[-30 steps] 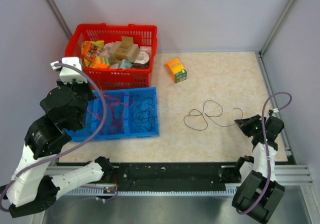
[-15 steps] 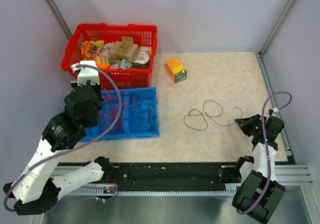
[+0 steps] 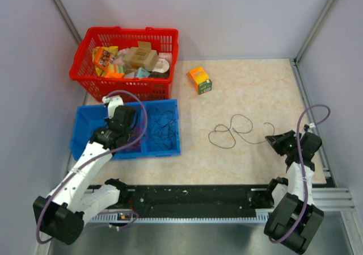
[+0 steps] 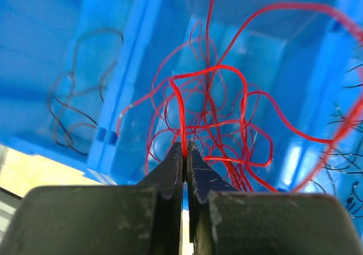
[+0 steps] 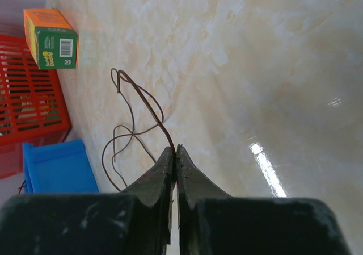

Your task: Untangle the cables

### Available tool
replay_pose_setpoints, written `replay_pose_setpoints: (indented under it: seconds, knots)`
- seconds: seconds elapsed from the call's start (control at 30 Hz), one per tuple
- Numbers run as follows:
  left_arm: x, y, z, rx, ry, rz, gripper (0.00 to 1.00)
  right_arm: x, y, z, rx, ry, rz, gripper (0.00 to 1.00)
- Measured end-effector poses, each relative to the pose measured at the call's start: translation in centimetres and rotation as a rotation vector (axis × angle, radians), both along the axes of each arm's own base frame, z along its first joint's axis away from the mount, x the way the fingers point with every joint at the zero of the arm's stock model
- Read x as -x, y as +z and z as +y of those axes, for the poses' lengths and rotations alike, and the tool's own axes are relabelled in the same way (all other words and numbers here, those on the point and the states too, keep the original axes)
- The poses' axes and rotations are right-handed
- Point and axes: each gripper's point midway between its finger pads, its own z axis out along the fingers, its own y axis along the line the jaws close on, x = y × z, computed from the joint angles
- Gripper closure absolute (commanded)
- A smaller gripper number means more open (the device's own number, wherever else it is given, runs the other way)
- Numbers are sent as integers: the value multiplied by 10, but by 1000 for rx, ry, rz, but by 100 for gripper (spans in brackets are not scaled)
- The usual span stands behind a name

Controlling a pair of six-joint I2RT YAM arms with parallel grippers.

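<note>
Left end effector [image 4: 185,148] clenched on red cable [image 4: 180,110] above blue bin [image 3: 127,151]; right end effector [image 5: 174,151] clenched on brown cable [image 5: 148,104]. Advise slow, straight lift clear of bin.

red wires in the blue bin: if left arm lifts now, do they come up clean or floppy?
Probably floppy: the red wires are hair-thin and lie in loose overlapping loops. The left gripper pinches one strand, but its loops cross others, so neighbours will likely drag along. Probably very light, so the blue bin shouldn't shift.
</note>
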Motion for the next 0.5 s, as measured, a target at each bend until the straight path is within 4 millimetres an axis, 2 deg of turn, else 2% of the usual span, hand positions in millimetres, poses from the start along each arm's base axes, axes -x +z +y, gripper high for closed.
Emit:
replay_pose_setpoints:
  seconds: [0.07, 0.13, 0.27, 0.4, 0.47, 0.5]
  knots:
    - [5, -29, 6, 60, 50, 56, 100, 0, 0, 0, 0, 0, 0, 100]
    - [6, -50, 9, 123, 91, 94, 100, 0, 0, 0, 0, 1, -1, 100]
    - [-4, -66, 8, 244, 139, 110, 100, 0, 0, 0, 0, 2, -2, 100]
    - [-10, -76, 1, 410, 140, 152, 61, 0, 0, 2, 0, 8, -3, 100]
    - [-11, -68, -6, 490, 107, 128, 48, -1, 0, 6, 1, 25, -4, 100]
    - [-12, -60, -9, 515, 82, 102, 45, -1, 0, 8, 1, 35, -3, 100]
